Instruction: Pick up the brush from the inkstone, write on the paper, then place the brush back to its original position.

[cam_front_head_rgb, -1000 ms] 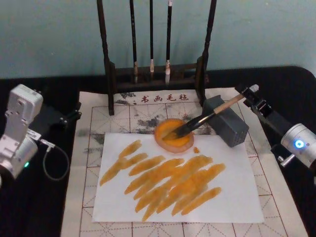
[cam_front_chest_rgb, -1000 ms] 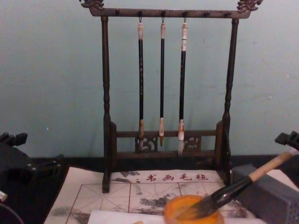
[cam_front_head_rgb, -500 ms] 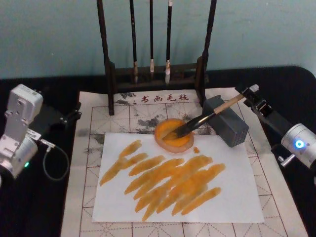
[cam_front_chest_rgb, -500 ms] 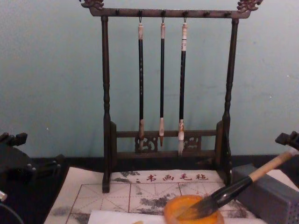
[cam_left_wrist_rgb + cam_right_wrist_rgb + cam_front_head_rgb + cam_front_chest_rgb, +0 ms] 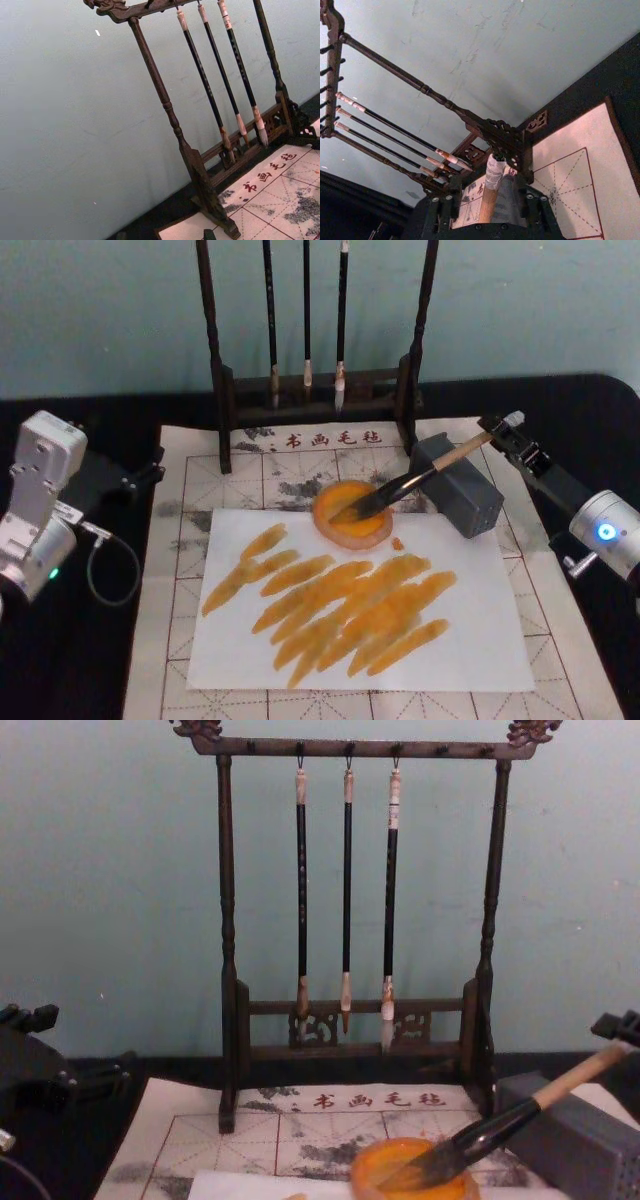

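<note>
Sitting at the handle end of the brush (image 5: pixel 415 477), the right hand (image 5: pixel 498 428) is not clenched, but may be closing or released, I cannot tell; retreating clenched would drag the tuft off the inkstone (image 5: pixel 351 525). Left hand (image 5: pixel 148 472) idles.

The head camera looks from above, forward and down, quite near, over the whole felt mat (image 5: pixel 165 640) up to the brush rack (image 5: pixel 316 392) at the mat's far edge. The chest camera sits low and faces straight across that far edge to the rack and the teal wall (image 5: pixel 120 870). The left wrist camera looks from near the mat's far left corner, tilted, up along the rack. The right wrist camera looks from low on the right, strongly tilted, up to the rack. All four views share the rack.
</note>
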